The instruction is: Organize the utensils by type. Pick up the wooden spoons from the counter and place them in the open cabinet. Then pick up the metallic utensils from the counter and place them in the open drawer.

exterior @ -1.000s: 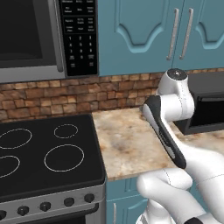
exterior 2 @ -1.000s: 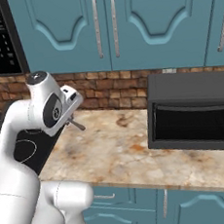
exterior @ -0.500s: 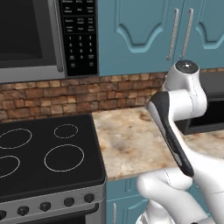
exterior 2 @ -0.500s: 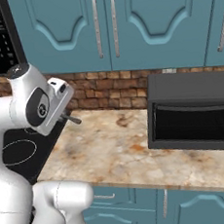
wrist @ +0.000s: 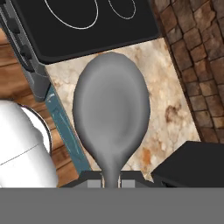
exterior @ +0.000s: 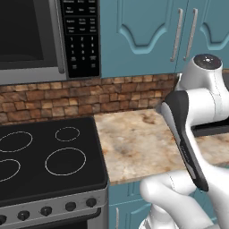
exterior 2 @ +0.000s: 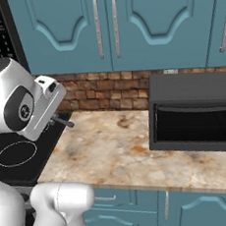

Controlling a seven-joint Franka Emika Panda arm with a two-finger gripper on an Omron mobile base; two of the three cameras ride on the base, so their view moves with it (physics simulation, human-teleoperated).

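1. While the white arm stands raised above the beige marbled stone counter point(exterior 2: 119, 151), its two-finger gripper point(wrist: 111, 180) pinches the thin neck of a dark-grey metal spoon with a round bowl point(wrist: 111, 116).
2. Seen from the hand, the spoon's bowl hangs in the air over the counter's edge, between the black stovetop point(wrist: 94, 26) and the black toaster oven point(wrist: 192, 168).
3. From the right base view, the spoon's handle point(exterior 2: 62, 121) juts out of the hand, near the stovetop's edge.
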